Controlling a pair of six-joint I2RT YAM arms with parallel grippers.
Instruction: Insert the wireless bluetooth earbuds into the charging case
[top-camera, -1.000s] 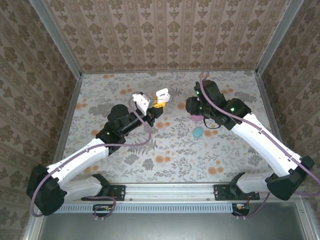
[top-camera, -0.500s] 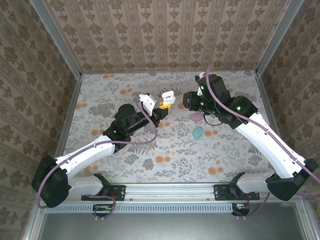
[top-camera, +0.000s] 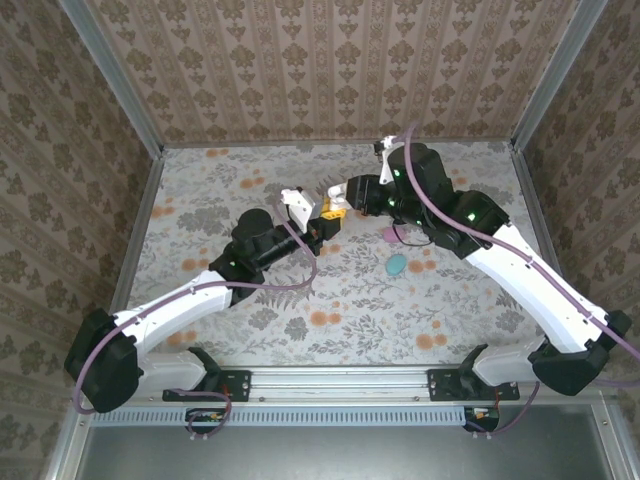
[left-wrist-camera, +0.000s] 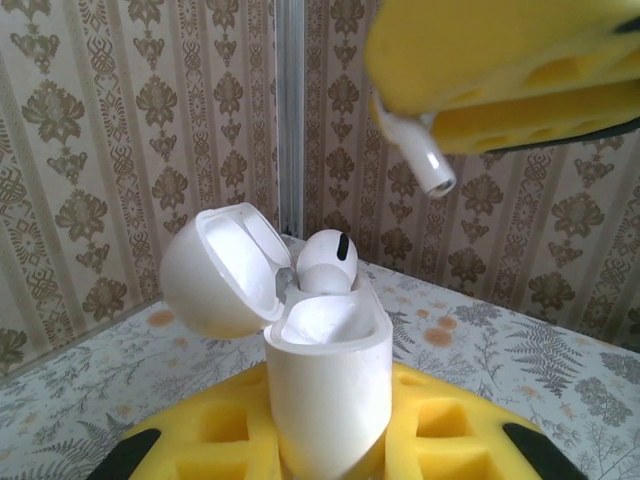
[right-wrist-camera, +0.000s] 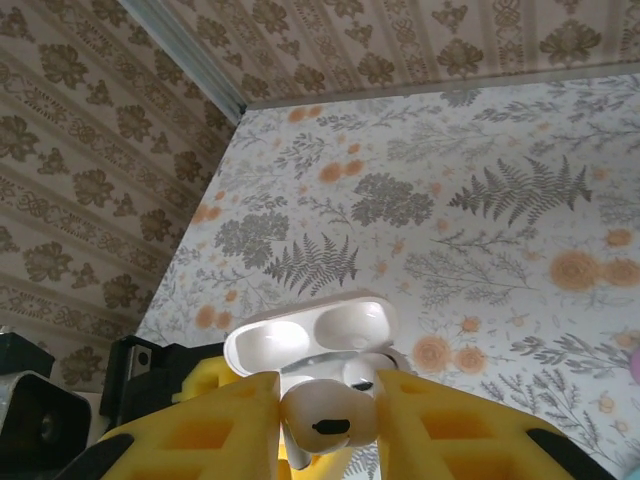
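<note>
Earbud (left-wrist-camera: 420, 155) is pinched in the right hand (right-wrist-camera: 328, 440), upper right, just above the open white charging case (left-wrist-camera: 325, 370) gripped by the left hand (top-camera: 326, 212).

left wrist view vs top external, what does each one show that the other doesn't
Left wrist: the white charging case with lid open, one earbud seated inside, a second earbud pinched in the right gripper above it. Top external: a pink case and a teal case lying on the floral table. Both: the left gripper holding that case.
</note>
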